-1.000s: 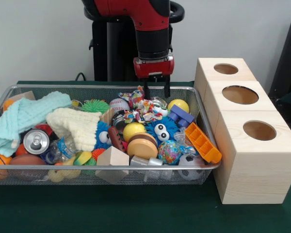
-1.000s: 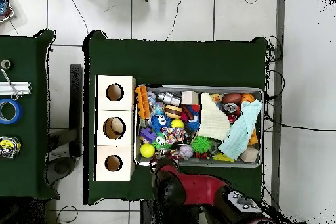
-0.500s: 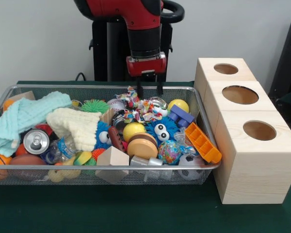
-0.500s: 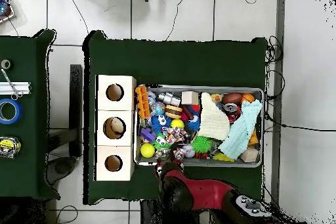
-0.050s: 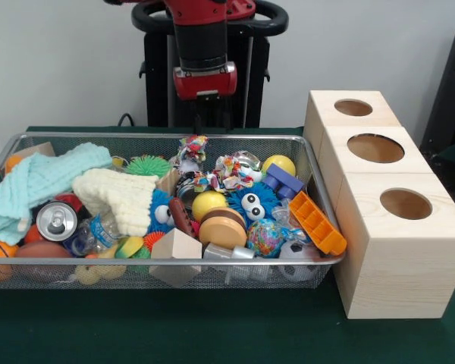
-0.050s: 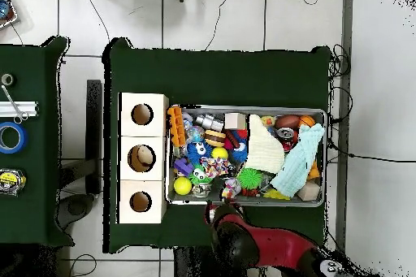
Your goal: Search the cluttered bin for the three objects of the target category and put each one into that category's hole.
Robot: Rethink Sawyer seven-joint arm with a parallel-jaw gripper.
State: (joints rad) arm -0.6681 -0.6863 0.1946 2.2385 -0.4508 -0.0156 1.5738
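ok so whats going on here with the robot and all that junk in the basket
A red robot arm's gripper hangs over the back rim of a wire bin packed with toys, cloths and a can. Its fingers point down, and nothing visibly hangs from it. Beside the bin stands a wooden box with three round holes. In the overhead view, something pale sits in the middle hole.

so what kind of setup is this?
Likely a robot lab sorting rig: a wire bin crammed with toys, a wooden three-hole box, green-clothed table, cables on tiled floor.
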